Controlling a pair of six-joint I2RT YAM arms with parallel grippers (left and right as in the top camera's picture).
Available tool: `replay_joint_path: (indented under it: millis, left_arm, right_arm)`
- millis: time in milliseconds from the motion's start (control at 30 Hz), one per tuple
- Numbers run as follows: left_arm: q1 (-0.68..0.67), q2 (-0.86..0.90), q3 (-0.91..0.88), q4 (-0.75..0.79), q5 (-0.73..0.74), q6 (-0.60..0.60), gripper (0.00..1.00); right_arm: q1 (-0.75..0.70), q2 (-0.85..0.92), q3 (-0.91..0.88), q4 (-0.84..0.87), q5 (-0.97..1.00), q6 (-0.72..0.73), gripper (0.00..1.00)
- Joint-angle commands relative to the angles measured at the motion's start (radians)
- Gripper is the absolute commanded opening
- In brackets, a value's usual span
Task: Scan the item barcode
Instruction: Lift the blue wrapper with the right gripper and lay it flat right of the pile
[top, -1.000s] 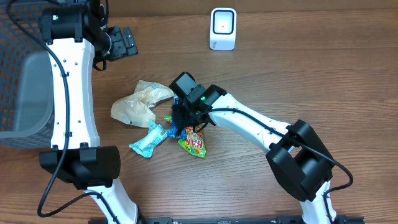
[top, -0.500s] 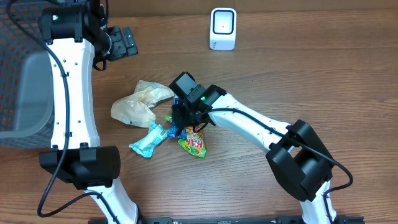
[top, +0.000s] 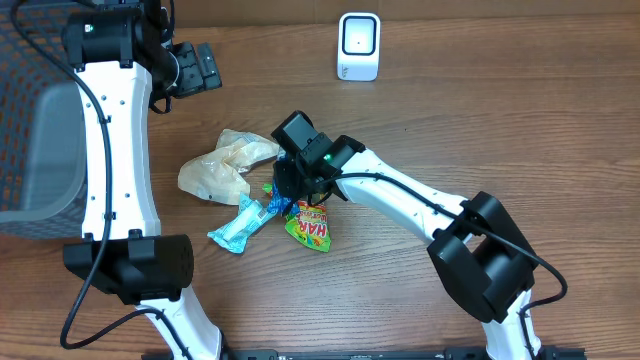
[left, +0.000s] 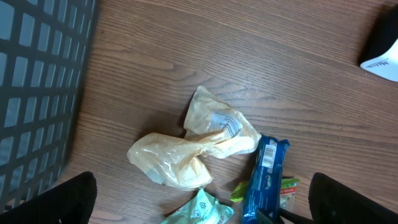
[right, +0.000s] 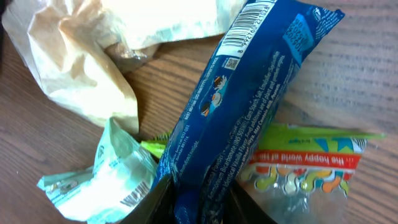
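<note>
A long blue snack packet (right: 249, 106) with a white barcode near its far end lies slanted over the pile, and my right gripper (right: 199, 193) is part open around its near end, a black finger at each side. From overhead the right gripper (top: 290, 190) points down into the pile and hides most of the packet. The blue packet (left: 266, 180) also shows in the left wrist view. The white scanner (top: 359, 46) stands upright at the far edge, well apart from the packet. My left gripper (top: 195, 65) hangs open high at the far left, holding nothing.
A crumpled tan bag (top: 225, 165) lies left of the pile, and a mint-green packet (top: 238, 227) lies in front of it. A green gummy bag (top: 312, 230) lies under the blue packet. A grey mesh basket (top: 30, 120) fills the left edge.
My right gripper has shifted slightly toward the far side with the blue packet, uncovering more of the gummy bag's print. The left arm has not moved.
</note>
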Motion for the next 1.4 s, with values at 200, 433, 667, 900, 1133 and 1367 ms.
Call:
replay_joint_path:
  millis: [200,433,667,900,1133,1367]
  left_arm:
    - [-0.002,-0.003,-0.009,0.002,-0.010,0.009,1.00]
    - [-0.002,-0.003,-0.009,0.002,-0.010,0.009,1.00]
    - [-0.002,-0.003,-0.009,0.002,-0.010,0.009,1.00]
    - [-0.002,-0.003,-0.009,0.002,-0.010,0.009,1.00]
    - [-0.002,-0.003,-0.009,0.002,-0.010,0.009,1.00]
    - [-0.002,-0.003,-0.009,0.002,-0.010,0.009,1.00]
  right_arm:
    - [-0.004,0.060,0.027,0.024,-0.011,-0.005,0.26]
    - [-0.010,0.034,0.044,0.000,-0.011,-0.010,0.04]
    - [-0.014,-0.130,0.071,-0.097,0.203,-0.134,0.04]
    - [-0.017,-0.229,0.071,-0.273,0.498,-0.169,0.04]
    - [-0.018,-0.222,0.008,-0.354,0.645,-0.237,0.04]
    - [-0.018,-0.151,-0.111,-0.352,0.821,-0.297,0.04]
